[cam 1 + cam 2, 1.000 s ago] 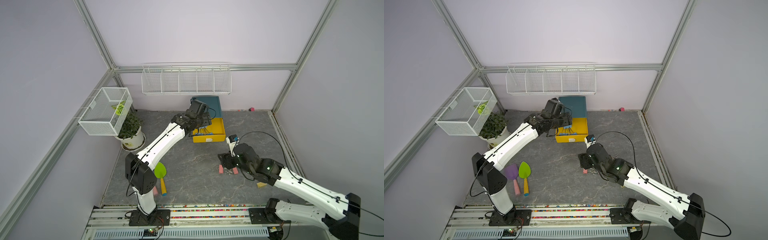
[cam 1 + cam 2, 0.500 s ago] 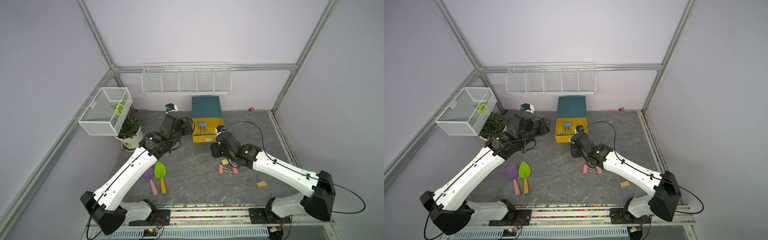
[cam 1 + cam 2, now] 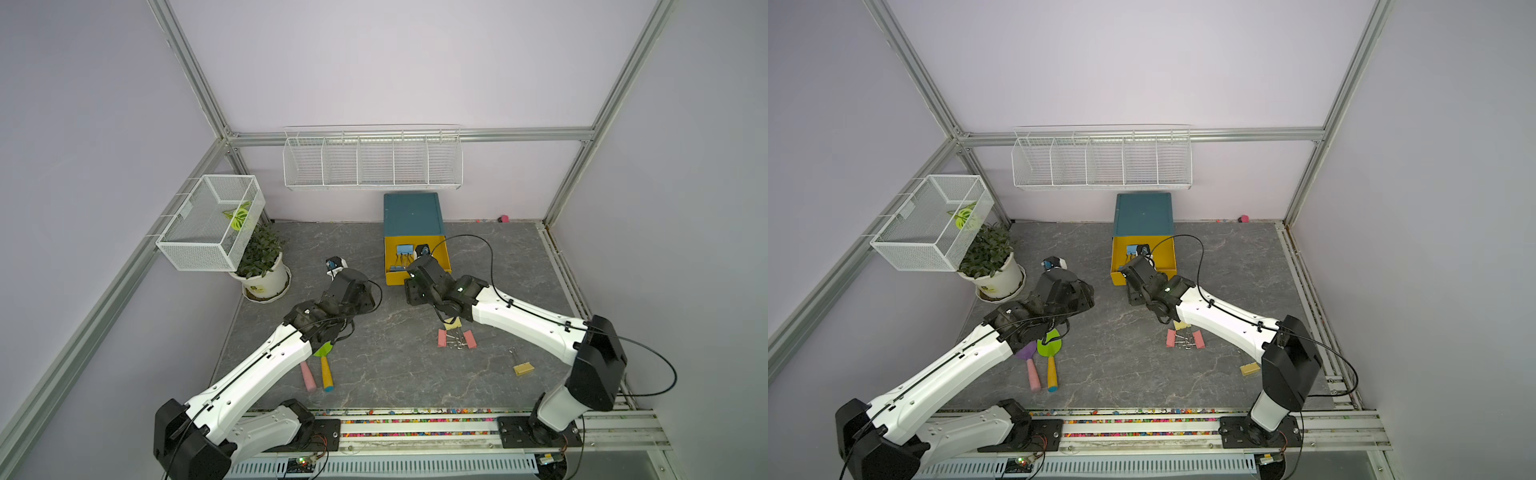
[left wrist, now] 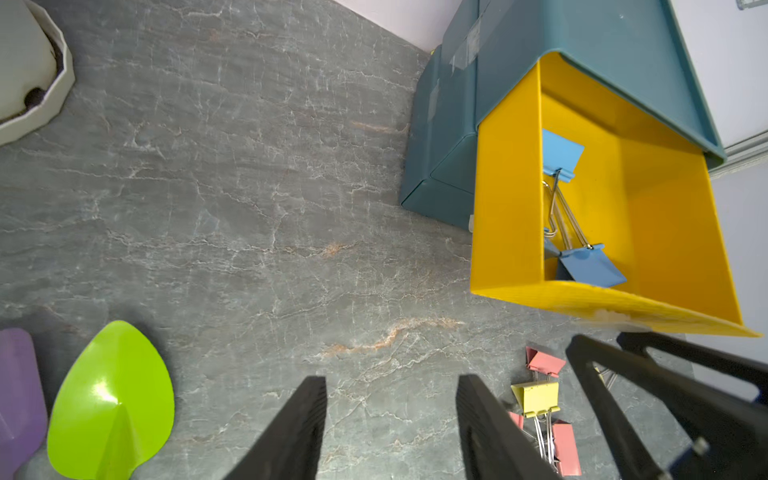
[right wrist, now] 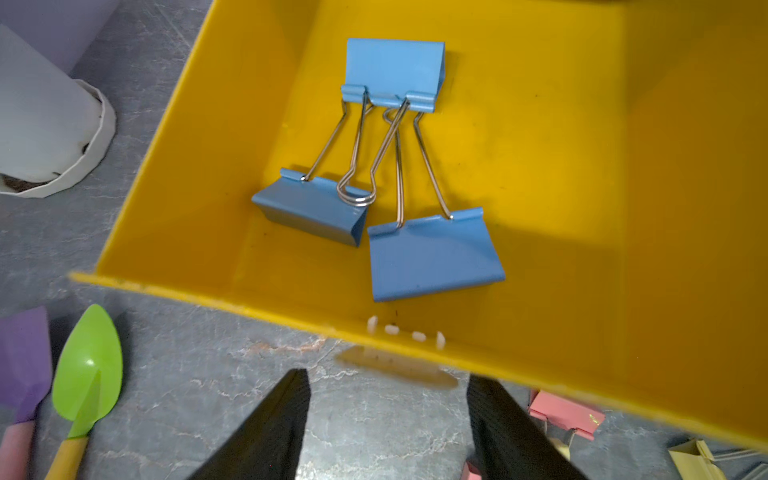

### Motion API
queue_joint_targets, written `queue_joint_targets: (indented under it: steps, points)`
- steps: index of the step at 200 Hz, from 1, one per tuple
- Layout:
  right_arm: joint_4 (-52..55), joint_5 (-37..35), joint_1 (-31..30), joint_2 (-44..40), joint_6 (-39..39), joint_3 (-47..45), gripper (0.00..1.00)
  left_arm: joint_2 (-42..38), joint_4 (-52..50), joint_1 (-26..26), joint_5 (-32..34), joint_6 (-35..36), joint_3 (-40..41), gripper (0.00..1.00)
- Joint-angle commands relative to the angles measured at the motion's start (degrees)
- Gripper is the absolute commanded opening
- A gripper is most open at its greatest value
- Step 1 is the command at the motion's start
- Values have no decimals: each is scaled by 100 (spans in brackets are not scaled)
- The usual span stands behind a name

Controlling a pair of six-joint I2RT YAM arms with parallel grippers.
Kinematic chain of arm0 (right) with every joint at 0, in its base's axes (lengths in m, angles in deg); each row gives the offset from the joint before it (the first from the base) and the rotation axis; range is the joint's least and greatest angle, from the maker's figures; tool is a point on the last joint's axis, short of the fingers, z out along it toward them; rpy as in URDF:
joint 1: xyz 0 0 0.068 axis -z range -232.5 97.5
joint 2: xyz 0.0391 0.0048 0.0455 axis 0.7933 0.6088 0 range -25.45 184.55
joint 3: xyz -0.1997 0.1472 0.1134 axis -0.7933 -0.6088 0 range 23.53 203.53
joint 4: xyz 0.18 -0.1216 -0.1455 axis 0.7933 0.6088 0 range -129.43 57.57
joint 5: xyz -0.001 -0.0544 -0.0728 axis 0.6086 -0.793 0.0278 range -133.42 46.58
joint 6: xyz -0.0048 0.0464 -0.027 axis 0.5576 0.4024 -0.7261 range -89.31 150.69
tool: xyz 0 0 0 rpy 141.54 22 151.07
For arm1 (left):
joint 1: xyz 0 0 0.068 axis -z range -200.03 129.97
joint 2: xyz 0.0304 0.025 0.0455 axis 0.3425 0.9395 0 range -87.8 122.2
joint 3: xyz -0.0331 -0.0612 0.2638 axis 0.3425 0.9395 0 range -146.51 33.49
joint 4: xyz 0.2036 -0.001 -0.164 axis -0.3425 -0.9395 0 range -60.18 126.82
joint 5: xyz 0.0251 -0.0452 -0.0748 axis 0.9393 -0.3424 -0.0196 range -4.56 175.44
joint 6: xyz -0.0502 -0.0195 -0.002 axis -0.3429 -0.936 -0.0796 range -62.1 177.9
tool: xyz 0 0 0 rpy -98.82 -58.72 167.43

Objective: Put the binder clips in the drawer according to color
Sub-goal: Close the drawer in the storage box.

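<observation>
Pale lilac walls [image 3: 374,62] fill the upper half of both top views, framed by silver aluminium posts [image 3: 189,70]. A long white wire basket shelf [image 3: 372,166] hangs at centre. A white mesh box [image 3: 208,224] juts from the left wall above a leafy plant in a white pot [image 3: 266,284]. Below lies a grey, white-veined stone-look surface [image 3: 374,365], evenly lit.

Tabletop [image 3: 395,374]: grey, marbled.
Drawer [image 3: 411,212]: at 12 o'clock.
Plant pot [image 3: 266,282]: at 9 o'clock.
Trowels [image 3: 326,372]: two, at 8 o'clock.
Binder clips [image 3: 441,337]: pink and yellow, at 4 o'clock.
</observation>
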Motion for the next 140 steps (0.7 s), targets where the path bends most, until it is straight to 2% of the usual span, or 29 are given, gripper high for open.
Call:
queue_joint_targets:
  steps: [1,44,140]
  points:
    - [180,-518,20,204,18,338,66,-188,123,-15,-56,-214,105,55]
    - [151,-662,131,575,-59,738,66,-409,171,-8,-29,-342,352,54]
    - [-108,-477,459,1065,-255,1324,65,-580,213,-14,-149,-481,656,52]
